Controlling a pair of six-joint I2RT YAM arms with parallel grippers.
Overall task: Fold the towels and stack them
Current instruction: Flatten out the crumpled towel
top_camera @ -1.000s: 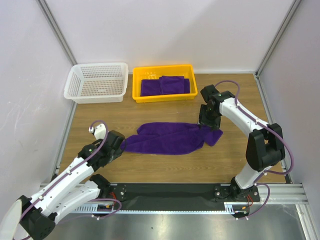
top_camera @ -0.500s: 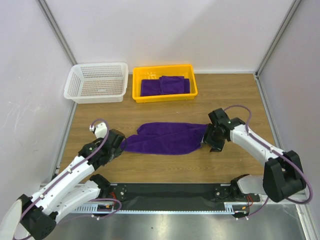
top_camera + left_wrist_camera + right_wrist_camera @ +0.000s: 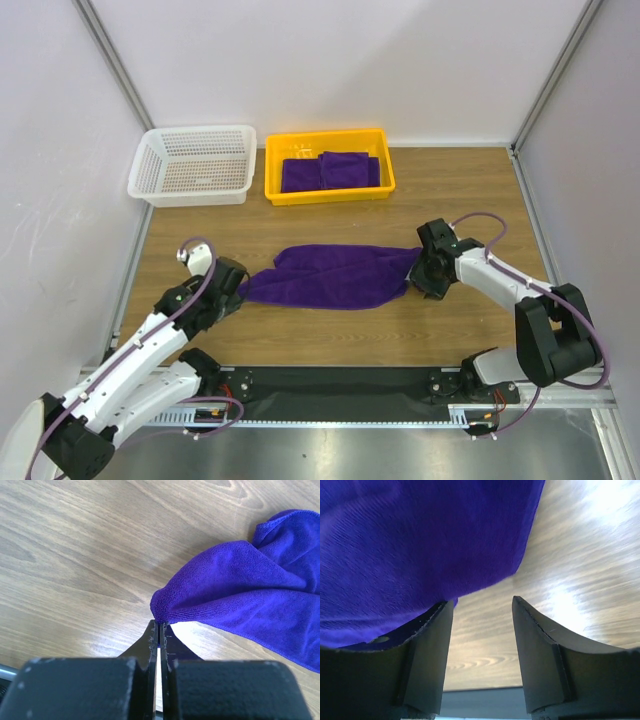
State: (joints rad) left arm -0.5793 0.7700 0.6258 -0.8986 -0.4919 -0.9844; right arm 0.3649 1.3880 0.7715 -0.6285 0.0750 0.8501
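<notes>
Pale lilac walls [image 3: 350, 60] close the wooden surface [image 3: 470, 190] on three sides. At its far side a white plastic mesh basket [image 3: 195, 165] stands just beside a yellow plastic tray [image 3: 330, 196], and folded purple towels [image 3: 330, 172] lie inside the tray. A black rail [image 3: 340, 385] runs along the near edge.

From above, one deep purple terry towel [image 3: 335, 277] lies stretched out in the middle of the surface, loosely bunched and not flat. The left gripper [image 3: 241, 290] is at its left end and the right gripper [image 3: 413, 284] at its right end. From this view alone I cannot tell how each gripper stands.

The wrist cameras make it clear. On the left, the two fingers are pressed fully together and pinch the very corner of the towel. The cloth rises from the tips in a small rounded fold, with bare wood to the left of it.

On the right, the fingers stand clearly apart and only wood grain shows between them. The towel edge hangs over the upper left of this view and reaches the tip of one finger, but no cloth lies between the fingers, so this gripper holds nothing.
</notes>
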